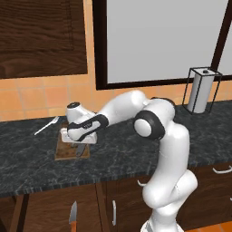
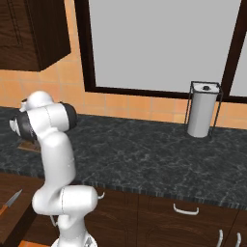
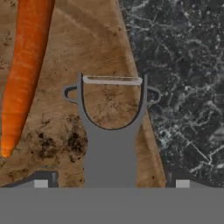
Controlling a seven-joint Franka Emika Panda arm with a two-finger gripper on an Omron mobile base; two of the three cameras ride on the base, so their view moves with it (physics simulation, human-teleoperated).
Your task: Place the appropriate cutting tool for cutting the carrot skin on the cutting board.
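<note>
The gripper (image 3: 111, 183) points down low over the cutting board (image 3: 57, 131), fingers spread apart on both sides of the grey peeler (image 3: 109, 144) lying flat there. The carrot (image 3: 24, 70) lies just beside it. The arm (image 1: 122, 108) stretches leftward over the counter (image 1: 136, 145).

Peeler (image 3: 109, 135) lies on cutting board (image 3: 57, 131) beside carrot (image 3: 24, 70).

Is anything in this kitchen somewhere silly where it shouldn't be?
No. An orange-handled knife shows down below the counter edge in front of the cabinet doors, not up on the worktop with the white fork. That looks normal, as it lies in an open drawer. The peeler and carrot over the cutting board look fine.
</note>
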